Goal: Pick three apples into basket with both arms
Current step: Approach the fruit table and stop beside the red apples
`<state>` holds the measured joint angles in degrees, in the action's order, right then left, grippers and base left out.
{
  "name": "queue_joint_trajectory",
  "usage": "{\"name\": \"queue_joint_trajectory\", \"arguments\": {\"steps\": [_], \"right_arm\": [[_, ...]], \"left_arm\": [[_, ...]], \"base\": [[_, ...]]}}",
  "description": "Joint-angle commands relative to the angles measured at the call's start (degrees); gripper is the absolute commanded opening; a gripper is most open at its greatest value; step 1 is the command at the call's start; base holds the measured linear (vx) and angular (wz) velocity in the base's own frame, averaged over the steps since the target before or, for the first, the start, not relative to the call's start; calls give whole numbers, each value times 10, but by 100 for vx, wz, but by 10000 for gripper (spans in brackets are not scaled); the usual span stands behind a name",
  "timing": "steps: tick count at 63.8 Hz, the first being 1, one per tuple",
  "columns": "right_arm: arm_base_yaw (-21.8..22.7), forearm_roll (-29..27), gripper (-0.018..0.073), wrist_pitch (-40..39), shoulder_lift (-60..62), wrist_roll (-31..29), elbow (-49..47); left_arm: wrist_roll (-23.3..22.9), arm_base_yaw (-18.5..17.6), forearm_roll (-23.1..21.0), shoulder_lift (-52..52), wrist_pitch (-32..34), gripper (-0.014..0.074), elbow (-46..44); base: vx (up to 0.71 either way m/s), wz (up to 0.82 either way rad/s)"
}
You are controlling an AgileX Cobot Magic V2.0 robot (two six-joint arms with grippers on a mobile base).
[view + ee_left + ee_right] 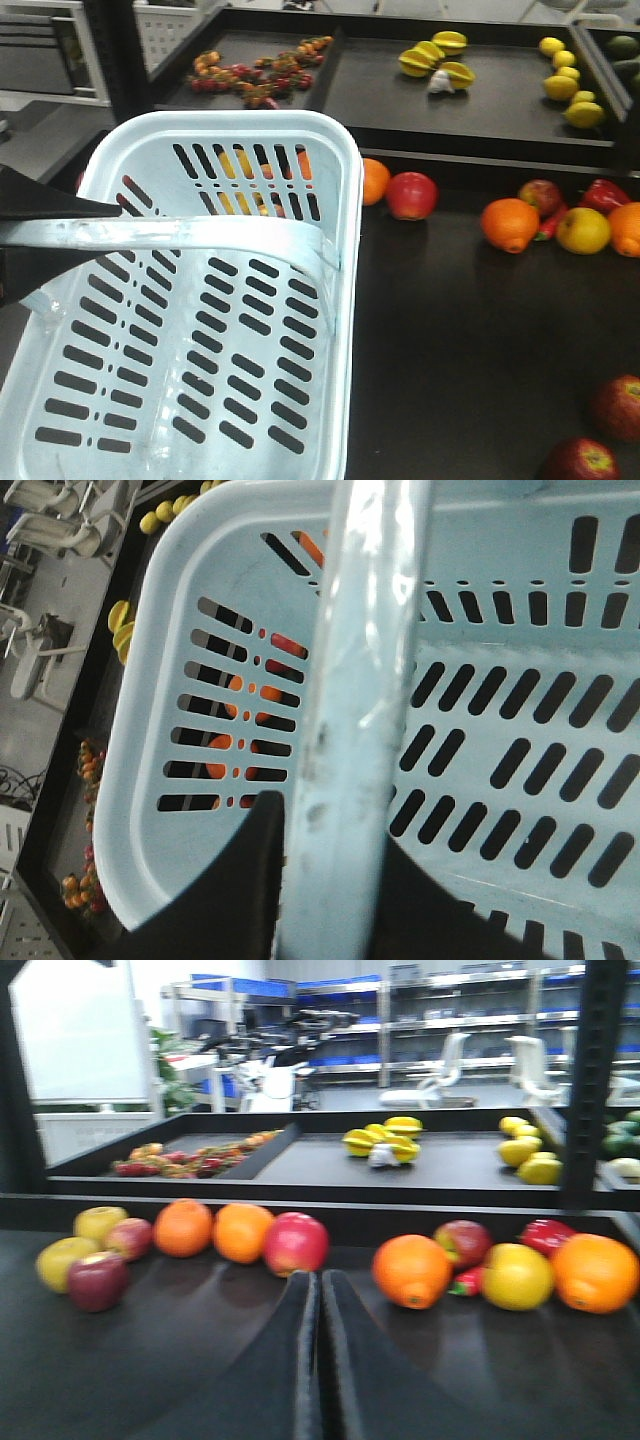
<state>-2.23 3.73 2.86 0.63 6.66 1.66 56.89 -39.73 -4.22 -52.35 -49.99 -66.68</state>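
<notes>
The pale blue basket (347, 250) fills the left of the front view, tilted, with nothing inside it. My left gripper (335, 830) is shut on its flat handle (370, 630), a black finger on each side. Two dark red apples (619, 406) (580, 461) lie on the dark table at the front right. A third dark red apple (97, 1280) sits at the far left of the right wrist view. My right gripper (318, 1278) hovers low over the table, shut and holding nothing, with a pinkish-red apple (297, 1243) well beyond its tips.
Oranges (510, 223), a pinkish-red apple (412, 195), a yellow apple (583, 230) and a red pepper (603, 195) line the table's back edge. Raised black trays behind hold starfruit (437, 57), lemons (570, 85) and small red and orange fruit (255, 75).
</notes>
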Motion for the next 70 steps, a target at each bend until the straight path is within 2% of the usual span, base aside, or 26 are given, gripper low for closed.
{"name": "queue_joint_trajectory", "arguments": {"steps": [1,33,70], "right_arm": [[4,4,-9,-44,6,1,8],[4,4,-9,-45,6,1,8],[4,4,-9,-45,6,1,8]], "left_arm": [[-7,-3,-9,8,54,-6,-19],[-7,-3,-9,8,54,-6,-19],[-7,-3,-9,8,54,-6,-19]], "base": [[7,-42],[6,-27],[1,-5]]}}
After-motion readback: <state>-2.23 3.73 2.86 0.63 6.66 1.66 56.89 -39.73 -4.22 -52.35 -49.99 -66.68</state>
